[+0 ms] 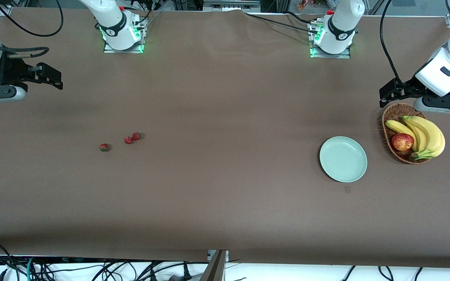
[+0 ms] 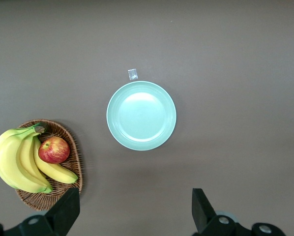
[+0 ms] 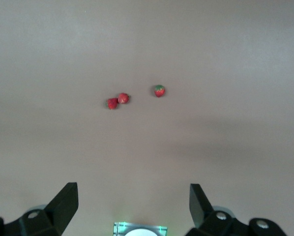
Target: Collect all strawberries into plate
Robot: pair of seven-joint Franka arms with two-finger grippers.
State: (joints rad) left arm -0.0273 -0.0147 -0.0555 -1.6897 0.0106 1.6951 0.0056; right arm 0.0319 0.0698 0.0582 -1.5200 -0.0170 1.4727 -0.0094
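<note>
Hanging high with both claws spread and empty, my left gripper [image 2: 132,214] is over the smooth, round mint plate [image 1: 343,159] beside a woven wicker basket [image 1: 390,117]. My right gripper [image 3: 133,206] is over bare brown cloth near three tiny, bumpy red strawberries [image 1: 128,140].

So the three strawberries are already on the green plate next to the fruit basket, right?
Not quite. The green plate next to the fruit basket has nothing on it. The three strawberries lie on the table toward the right arm's end. The front view shows both.
</note>
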